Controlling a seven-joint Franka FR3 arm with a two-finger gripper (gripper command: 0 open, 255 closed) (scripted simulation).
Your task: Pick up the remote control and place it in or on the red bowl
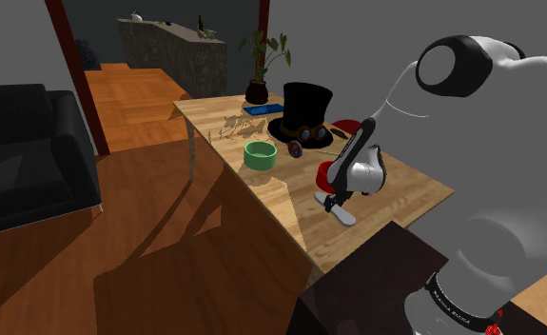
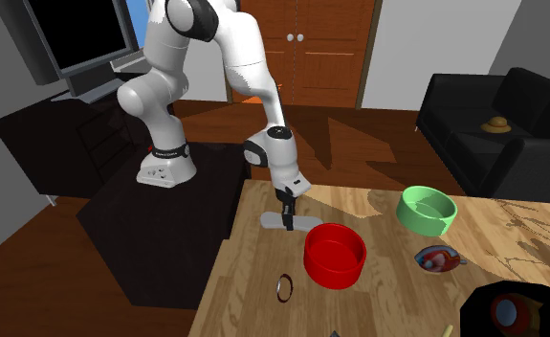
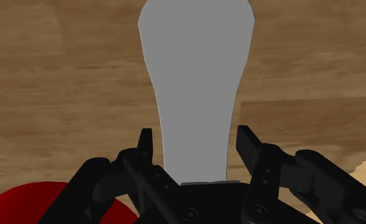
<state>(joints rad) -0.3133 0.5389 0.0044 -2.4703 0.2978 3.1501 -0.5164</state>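
The grey remote control (image 3: 197, 76) is seen lying flat on the wooden table (image 2: 253, 287), just beside the red bowl (image 2: 335, 255). Its long axis is pointed straight away from the gripper (image 3: 194, 137), wider end far. Its narrow middle is straddled by spread fingers, slim gaps either side, nothing grasped. Lettering on the arm's base band cannot be read.

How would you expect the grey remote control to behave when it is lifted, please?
The remote control looks flat and one-piece, so it is probably stiff and unlikely to roll. Its smooth sides may be slippery. The gripper straddles the narrow middle, so the remote should stay roughly balanced.
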